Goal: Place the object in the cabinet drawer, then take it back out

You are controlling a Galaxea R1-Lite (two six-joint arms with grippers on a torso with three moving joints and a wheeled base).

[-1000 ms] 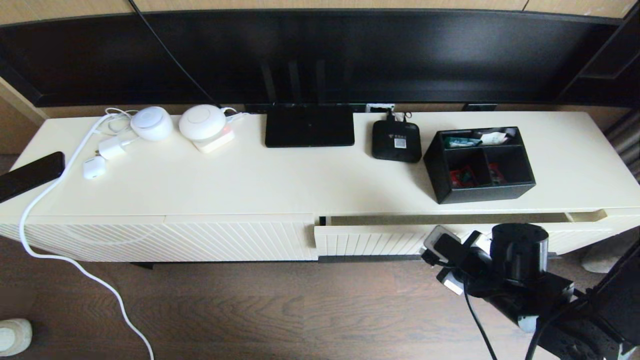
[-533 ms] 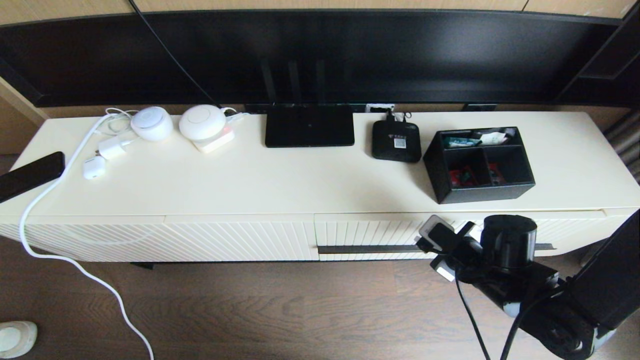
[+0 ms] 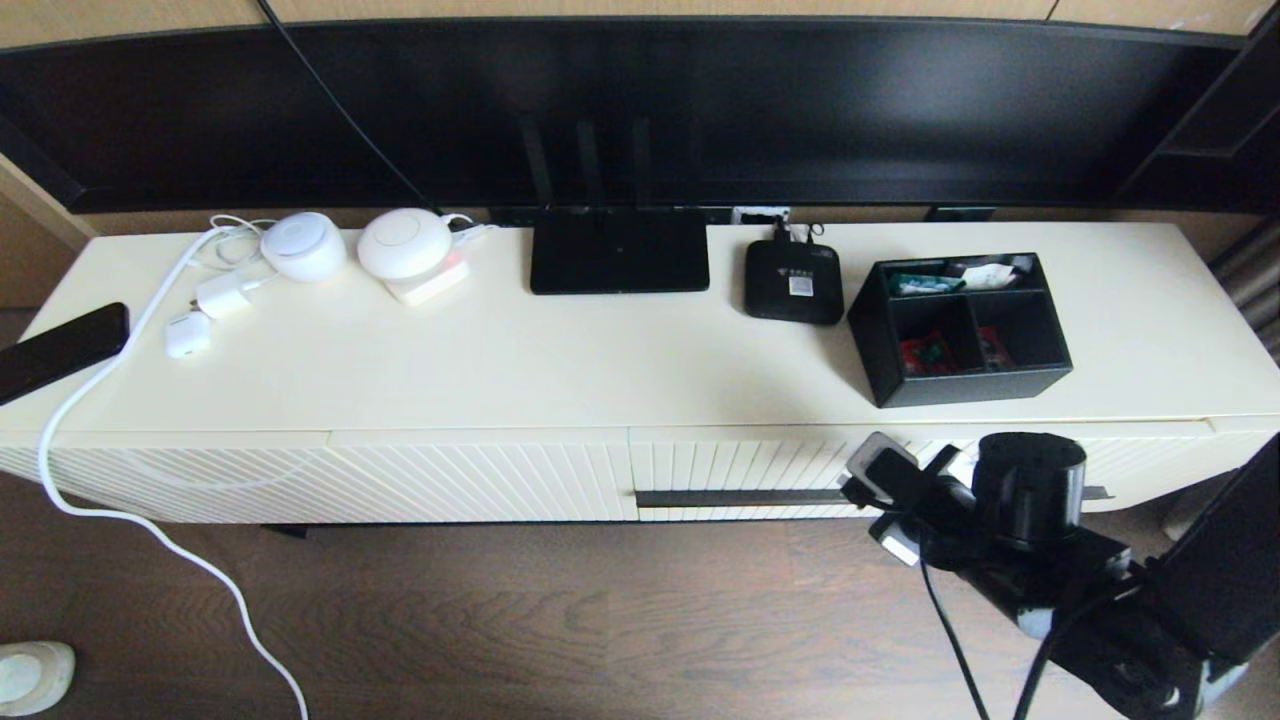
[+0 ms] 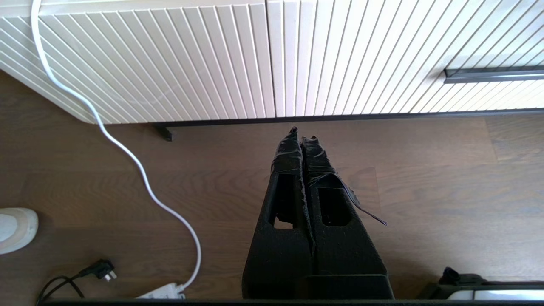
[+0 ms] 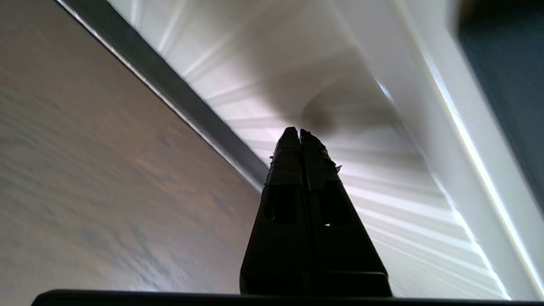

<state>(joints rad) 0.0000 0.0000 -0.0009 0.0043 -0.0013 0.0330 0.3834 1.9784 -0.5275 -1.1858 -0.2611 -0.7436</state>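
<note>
The black organizer box (image 3: 960, 330), with colourful packets in its compartments, stands on the cabinet top at the right. Below it the cabinet drawer (image 3: 740, 462) is closed, its dark bar handle (image 3: 740, 497) running along the ribbed front. My right arm (image 3: 1030, 490) hangs just in front of the drawer's right half. In the right wrist view the right gripper (image 5: 299, 131) is shut and empty, its tips close to the ribbed front (image 5: 382, 191) beside the handle (image 5: 170, 85). My left gripper (image 4: 302, 135) is shut, empty and parked low over the floor.
On the cabinet top are a flat black router (image 3: 618, 250), a small black box with a white label (image 3: 793, 282), white chargers and round devices (image 3: 405, 245) and a phone (image 3: 60, 350). A white cable (image 3: 150, 520) trails onto the wooden floor. A handleless ribbed panel (image 4: 148, 63) lies left of the drawer.
The drawer, slightly open a second ago, has been pushed closed by the right arm. Since then the arm has drawn back a little from the front.
</note>
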